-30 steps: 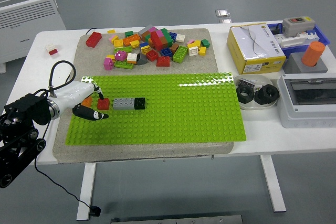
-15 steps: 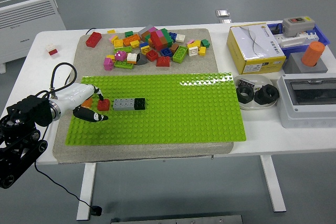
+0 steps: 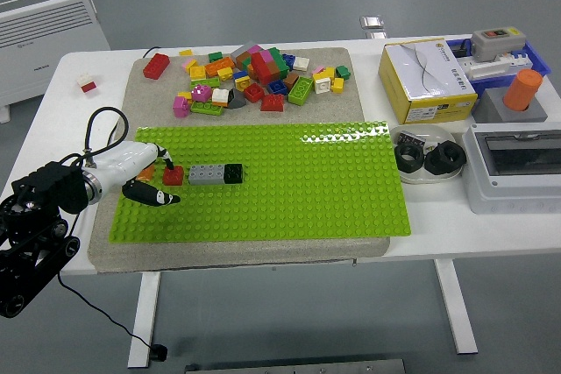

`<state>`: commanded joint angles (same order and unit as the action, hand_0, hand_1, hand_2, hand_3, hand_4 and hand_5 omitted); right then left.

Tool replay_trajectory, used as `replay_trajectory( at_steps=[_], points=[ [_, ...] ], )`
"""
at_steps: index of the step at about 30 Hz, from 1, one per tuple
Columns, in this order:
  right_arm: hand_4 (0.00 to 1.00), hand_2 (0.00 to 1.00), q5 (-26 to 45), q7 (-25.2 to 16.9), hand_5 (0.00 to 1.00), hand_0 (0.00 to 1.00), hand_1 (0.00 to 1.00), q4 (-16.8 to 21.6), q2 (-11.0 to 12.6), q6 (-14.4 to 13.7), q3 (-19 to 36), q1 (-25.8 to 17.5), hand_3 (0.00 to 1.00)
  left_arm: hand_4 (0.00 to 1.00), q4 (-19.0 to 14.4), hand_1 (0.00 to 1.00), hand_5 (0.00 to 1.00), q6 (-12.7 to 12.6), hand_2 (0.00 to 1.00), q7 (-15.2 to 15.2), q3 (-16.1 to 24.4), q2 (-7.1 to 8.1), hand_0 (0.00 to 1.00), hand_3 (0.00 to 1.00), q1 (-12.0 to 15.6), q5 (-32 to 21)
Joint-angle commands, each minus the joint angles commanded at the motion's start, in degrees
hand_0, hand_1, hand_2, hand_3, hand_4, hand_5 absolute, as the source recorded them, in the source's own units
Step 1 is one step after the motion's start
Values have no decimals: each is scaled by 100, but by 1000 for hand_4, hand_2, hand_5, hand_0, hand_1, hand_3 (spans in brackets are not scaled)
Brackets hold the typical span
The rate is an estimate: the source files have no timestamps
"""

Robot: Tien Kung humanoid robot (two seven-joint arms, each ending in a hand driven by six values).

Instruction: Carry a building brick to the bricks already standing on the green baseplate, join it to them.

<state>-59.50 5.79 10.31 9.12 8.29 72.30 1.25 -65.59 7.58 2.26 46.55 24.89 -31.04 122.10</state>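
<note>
While touching a small red plastic brick (image 3: 173,175) with a dark fingertip, sat low over the bright green studded baseplate (image 3: 289,183) as the robot's white-and-black left hand (image 3: 145,174); that brick sat just beside the grey-and-black brick row (image 3: 216,173) beyond the fingers.

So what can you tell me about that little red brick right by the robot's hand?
The red brick is a small, square, glossy plastic block with studs on top. It sits flat on the green baseplate, near its left end. Its right side is a small gap away from the grey brick, which joins a black brick, so those two form one short row. The left hand is at the red brick's left side, dark fingertips curled beside it; whether they actually grip it is too small to tell.
</note>
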Motion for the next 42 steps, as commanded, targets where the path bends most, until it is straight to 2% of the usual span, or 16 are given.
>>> replay_trajectory(
  at_steps=[6,9,10,12,17,19,21,22,25,27,28,33,34,39,40,42],
  points=[
    [926,728,-60,9,998,705,567,0,-17,-3,50,-36,831,903,-531,175,508,130,835,58,381,158,146,628,158,-163],
    [926,728,-70,11,998,705,567,0,-28,-5,60,-56,831,903,-924,175,508,241,835,133,754,190,146,628,408,-298],
    [927,728,-70,11,998,705,568,0,-33,-6,62,-63,833,750,-1069,203,274,265,801,159,901,166,181,640,516,-319],
    [927,728,-79,13,998,705,568,0,-48,-6,75,-79,833,750,-1344,203,274,293,801,203,1202,55,181,640,727,-346],
    [927,728,-140,34,998,705,568,0,-105,-18,124,-115,832,724,-1993,240,236,200,780,228,1980,-459,230,646,1273,-301],
    [927,728,-164,50,998,705,568,0,-137,-30,137,-125,832,724,-2247,240,236,0,780,147,2287,-719,230,646,1522,-290],
    [927,728,-180,59,998,705,568,0,-160,-33,152,-131,832,724,-2338,240,236,-138,780,74,2435,-854,230,646,1656,-273],
    [927,730,-194,67,998,704,568,0,-178,-35,165,-136,834,628,-2389,285,159,-260,776,13,2546,-950,271,622,1756,-252],
    [927,730,-296,88,998,704,568,0,-241,-25,254,-149,834,628,-2403,285,159,-645,776,-196,2716,-1114,271,622,1976,-97],
    [927,730,-451,103,998,704,568,0,-274,-1,402,-153,834,628,-2388,285,159,-848,776,-300,2764,-1150,271,622,2042,-55],
    [917,747,-560,112,998,697,583,0,-293,18,509,-154,833,591,-2380,423,47,-959,749,-364,2782,-1161,413,599,2072,-55],
    [917,747,-1246,150,998,697,583,0,-396,111,1159,-127,833,591,-2355,423,47,-1575,749,-752,2740,-1184,413,599,2195,-219],
    [907,748,-1420,158,998,696,584,0,-425,119,1318,-111,820,540,-2345,541,2,-1711,630,-832,2699,-1188,533,597,2215,-254],
    [907,748,-2167,194,998,696,584,0,-531,121,1973,-55,820,540,-2305,541,2,-2180,630,-1059,2399,-1223,533,597,2291,-380],
    [905,748,-2268,197,998,697,586,0,-541,122,2060,-50,812,514,-2298,495,2,-2238,534,-1079,2351,-1232,540,591,2299,-393],
    [905,748,-2552,202,998,697,586,0,-563,134,2292,-41,812,514,-2276,495,2,-2368,534,-1124,2215,-1261,540,591,2312,-415]
  ],
)
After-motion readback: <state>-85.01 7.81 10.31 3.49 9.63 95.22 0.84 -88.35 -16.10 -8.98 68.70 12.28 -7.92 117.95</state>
